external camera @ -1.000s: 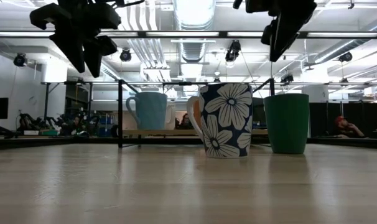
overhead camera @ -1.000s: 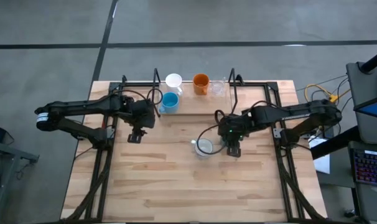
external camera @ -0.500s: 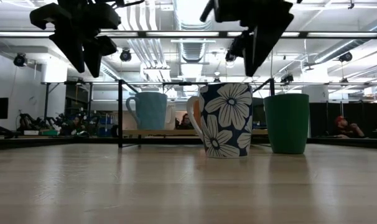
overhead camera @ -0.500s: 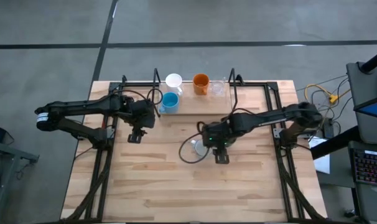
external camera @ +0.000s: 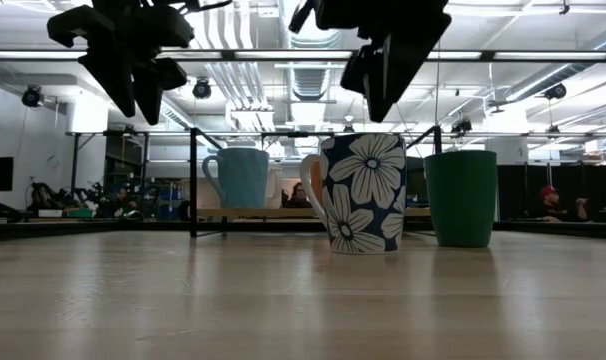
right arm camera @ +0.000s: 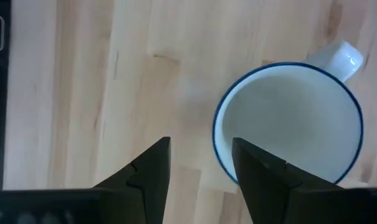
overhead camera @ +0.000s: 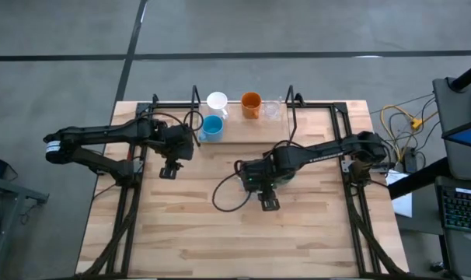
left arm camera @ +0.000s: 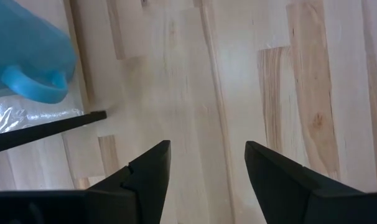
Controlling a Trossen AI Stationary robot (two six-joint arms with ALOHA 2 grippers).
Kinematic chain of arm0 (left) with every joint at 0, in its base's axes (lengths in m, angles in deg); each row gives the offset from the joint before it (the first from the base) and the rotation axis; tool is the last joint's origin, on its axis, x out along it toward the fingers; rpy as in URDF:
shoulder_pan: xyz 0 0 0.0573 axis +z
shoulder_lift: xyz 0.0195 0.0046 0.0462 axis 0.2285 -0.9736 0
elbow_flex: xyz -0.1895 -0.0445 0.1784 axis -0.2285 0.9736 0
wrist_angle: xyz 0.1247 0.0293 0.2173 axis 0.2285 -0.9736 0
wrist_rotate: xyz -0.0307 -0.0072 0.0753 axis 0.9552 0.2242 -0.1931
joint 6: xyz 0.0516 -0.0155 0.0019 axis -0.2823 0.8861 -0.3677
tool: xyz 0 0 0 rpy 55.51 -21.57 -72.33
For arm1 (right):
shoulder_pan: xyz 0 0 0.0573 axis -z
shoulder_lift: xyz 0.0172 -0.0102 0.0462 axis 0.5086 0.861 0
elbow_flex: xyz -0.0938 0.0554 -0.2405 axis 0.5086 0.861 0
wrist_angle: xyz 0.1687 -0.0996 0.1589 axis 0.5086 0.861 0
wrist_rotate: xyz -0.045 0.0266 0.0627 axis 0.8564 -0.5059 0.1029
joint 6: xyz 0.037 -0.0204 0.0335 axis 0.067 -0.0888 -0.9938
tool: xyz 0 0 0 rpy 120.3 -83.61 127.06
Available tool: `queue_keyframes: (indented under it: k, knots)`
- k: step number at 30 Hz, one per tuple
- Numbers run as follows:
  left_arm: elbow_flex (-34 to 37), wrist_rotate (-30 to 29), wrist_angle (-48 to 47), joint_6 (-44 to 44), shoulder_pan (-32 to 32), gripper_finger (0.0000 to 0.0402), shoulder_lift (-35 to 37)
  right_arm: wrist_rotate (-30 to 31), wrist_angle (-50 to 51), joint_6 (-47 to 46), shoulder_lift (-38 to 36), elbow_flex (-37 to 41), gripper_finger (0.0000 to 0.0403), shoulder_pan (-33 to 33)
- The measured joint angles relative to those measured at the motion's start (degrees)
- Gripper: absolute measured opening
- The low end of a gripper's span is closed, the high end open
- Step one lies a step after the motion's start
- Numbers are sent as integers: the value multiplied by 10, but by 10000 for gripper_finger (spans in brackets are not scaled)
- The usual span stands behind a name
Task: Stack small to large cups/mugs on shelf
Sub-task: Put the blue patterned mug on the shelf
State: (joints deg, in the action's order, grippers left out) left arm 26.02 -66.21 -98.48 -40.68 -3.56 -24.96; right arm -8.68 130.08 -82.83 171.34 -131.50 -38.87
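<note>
A white mug with a dark blue flower pattern (external camera: 363, 193) and a dark green cup (external camera: 461, 197) stand upright on the tabletop; my right arm hides both in the high view. My right gripper (external camera: 380, 95) is open and hangs above the flowered mug, whose blue rim and white inside (right arm camera: 288, 124) show past its fingers. On the shelf (overhead camera: 243, 134) stand a light blue mug (overhead camera: 211, 128), a white cup (overhead camera: 217, 101), an orange cup (overhead camera: 251, 103) and a clear glass (overhead camera: 273, 110). My left gripper (overhead camera: 169, 167) is open and empty, above the table just in front of the shelf.
The shelf's black rod frame has upright posts (overhead camera: 291, 97) at the far side, and one rod (left arm camera: 45, 127) runs close to my left gripper. Black frame bars (overhead camera: 127, 210) run along the table's left and right sides. Bare tabletop (overhead camera: 235, 241) lies toward the near edge.
My right gripper has gone toward the table's left and near edges, from beside the dark green cup to above the flowered mug, staying open. My arm now covers the mug in the high view. The cups have not moved.
</note>
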Motion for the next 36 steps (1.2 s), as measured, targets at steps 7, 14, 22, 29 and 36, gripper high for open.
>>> queue_keyframes:
  k: [7, 14, 22, 29, 36]
  knots:
    - [1, 0, 2, 0, 0, 193, 0, -8, -22, 24, 30, 7, 164, 0]
    - [2, 0, 2, 0, 0, 193, 0, -14, -38, 81, 98, 10, 160, 0]
    - [2, 0, 0, 0, 0, 193, 0, -1, 1, 138, 135, 7, 23, 1]
    - [2, 0, 0, 0, 0, 193, 0, 17, 8, 133, 96, -1, 20, 0]
    - [2, 0, 1, 0, 0, 193, 0, 34, 27, 157, 48, -29, 20, 9]
